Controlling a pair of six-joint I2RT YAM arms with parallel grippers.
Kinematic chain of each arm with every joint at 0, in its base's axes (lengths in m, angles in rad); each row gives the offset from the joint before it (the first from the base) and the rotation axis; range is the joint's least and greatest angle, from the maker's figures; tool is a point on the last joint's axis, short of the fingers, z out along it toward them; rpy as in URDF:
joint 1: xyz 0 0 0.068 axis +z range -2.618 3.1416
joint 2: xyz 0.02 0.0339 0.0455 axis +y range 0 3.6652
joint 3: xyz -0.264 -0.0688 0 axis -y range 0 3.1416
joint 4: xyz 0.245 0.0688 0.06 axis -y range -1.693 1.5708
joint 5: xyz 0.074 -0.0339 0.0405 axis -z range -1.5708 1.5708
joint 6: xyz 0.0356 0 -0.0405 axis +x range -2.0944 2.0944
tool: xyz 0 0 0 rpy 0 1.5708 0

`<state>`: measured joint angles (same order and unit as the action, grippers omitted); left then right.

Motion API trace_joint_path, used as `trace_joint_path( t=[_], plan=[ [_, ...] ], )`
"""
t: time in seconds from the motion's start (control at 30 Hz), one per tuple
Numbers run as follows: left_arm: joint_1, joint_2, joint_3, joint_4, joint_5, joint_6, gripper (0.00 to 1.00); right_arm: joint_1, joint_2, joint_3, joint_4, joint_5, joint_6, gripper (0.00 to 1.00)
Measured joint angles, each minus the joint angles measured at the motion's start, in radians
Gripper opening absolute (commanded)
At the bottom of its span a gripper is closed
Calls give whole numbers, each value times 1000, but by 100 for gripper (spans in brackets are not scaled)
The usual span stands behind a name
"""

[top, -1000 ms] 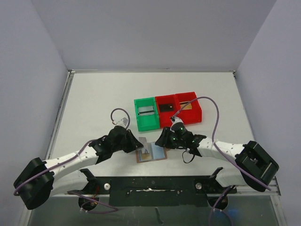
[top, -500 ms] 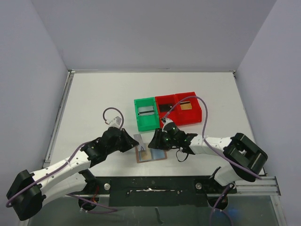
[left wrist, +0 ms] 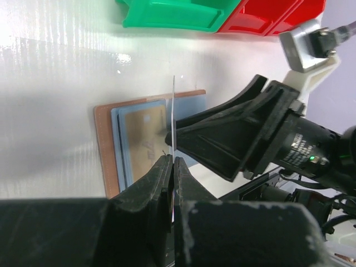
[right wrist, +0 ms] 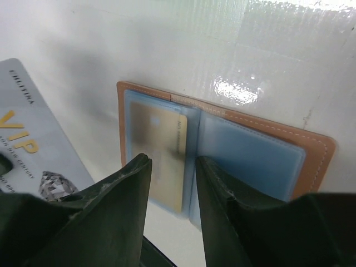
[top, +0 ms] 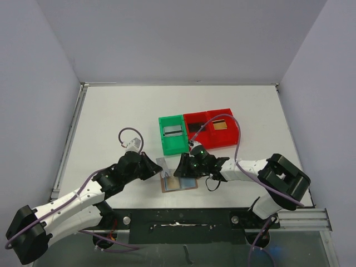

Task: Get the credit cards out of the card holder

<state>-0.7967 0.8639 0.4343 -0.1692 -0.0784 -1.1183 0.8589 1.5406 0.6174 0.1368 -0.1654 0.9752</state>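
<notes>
The card holder (top: 186, 183) lies open on the table, brown outside with pale blue pockets. It also shows in the left wrist view (left wrist: 105, 144) and the right wrist view (right wrist: 311, 146). A gold card (right wrist: 164, 147) sits in its left pocket. My left gripper (top: 158, 168) is shut on a silver VIP card (right wrist: 25, 147), held on edge just left of the holder; it shows as a thin line (left wrist: 173, 111) in the left wrist view. My right gripper (right wrist: 172, 162) is open, its fingers low over the holder's left half, straddling the gold card's right edge.
A green bin (top: 173, 135) and two joined red bins (top: 212, 129) stand just behind the holder, each with a card inside. They show at the top of the left wrist view (left wrist: 178, 14). The two grippers are close together over the holder.
My right gripper has moved slightly left, from just right of the holder's middle to over its left half. My left gripper has shifted slightly up and back, still holding the silver card.
</notes>
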Motion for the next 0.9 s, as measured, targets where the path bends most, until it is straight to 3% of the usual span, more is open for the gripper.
trace_joint_path(
  t=[0.33,0.63,0.73,0.9],
  plan=[
    [0,0,-13,52,19,5,0,-35,-248,-38,-24,62,-14,62],
    [8,2,-26,179,92,50,0,-281,-631,-298,79,52,-24,78],
    [15,-2,-37,250,129,65,0,-324,-752,-360,110,46,-35,98],
    [38,-4,-78,370,204,66,0,-407,-822,-372,117,-18,-18,98]
  ],
)
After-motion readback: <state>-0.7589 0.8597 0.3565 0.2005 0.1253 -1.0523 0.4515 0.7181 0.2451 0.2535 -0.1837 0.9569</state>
